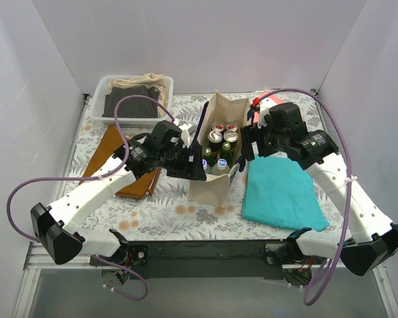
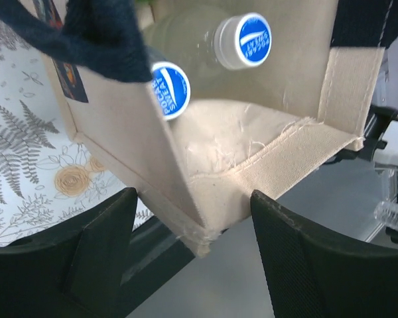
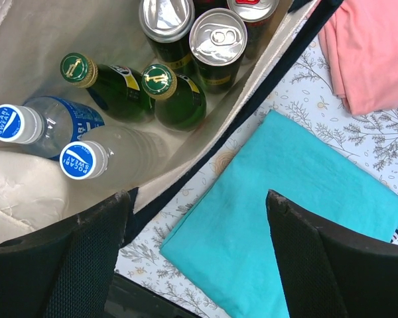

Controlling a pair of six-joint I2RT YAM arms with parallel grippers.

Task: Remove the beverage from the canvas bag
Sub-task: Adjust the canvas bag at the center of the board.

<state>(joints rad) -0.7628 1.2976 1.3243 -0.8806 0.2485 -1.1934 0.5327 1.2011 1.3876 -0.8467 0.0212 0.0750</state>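
Observation:
The beige canvas bag (image 1: 209, 189) with navy handles stands open mid-table. Inside are cans (image 3: 217, 40), two green glass bottles (image 3: 166, 89) and two clear bottles with blue caps (image 3: 79, 159). My left gripper (image 1: 191, 169) is open at the bag's left side; in the left wrist view its jaws straddle a near top corner of the bag (image 2: 252, 152) without pinching it, and both blue caps (image 2: 242, 41) show. My right gripper (image 3: 196, 225) is open above the bag's right rim, one finger over the rim, the other over the teal cloth.
A teal cloth (image 1: 282, 192) lies right of the bag, a pink cloth (image 1: 268, 103) behind it. A white basket (image 1: 134, 99) holding dark and beige cloth stands at the back left. A flat brown item (image 1: 113, 156) lies under the left arm.

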